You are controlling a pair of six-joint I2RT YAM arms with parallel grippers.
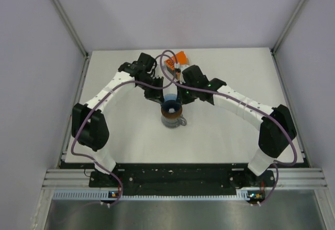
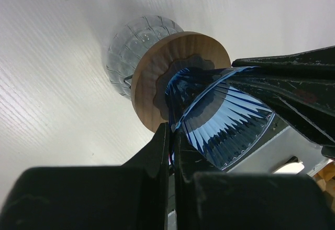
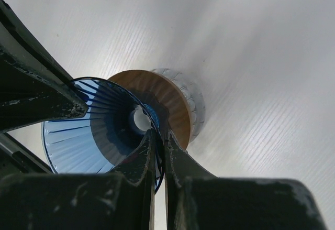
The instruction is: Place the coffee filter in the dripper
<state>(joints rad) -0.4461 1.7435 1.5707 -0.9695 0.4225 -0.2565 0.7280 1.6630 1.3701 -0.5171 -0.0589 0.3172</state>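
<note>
Looking down into a booth with pale lilac walls (image 1: 183,10) and aluminium posts (image 1: 65,18), onto a matt white table (image 1: 131,135) with a fine grain. Sitting at the far edge: an orange box (image 1: 179,58). Standing upright at mid-table: the blue ribbed coffee filter, seated in a wooden ring (image 2: 152,78) on top of a clear faceted glass pitcher (image 2: 128,46). Clenched on its rim from the left side: the left gripper (image 2: 171,135), fingers pressed together with the thin blue wall between them. Clenched in the same way on the opposite rim: the right gripper (image 3: 159,141), reaching in from the right.
</note>
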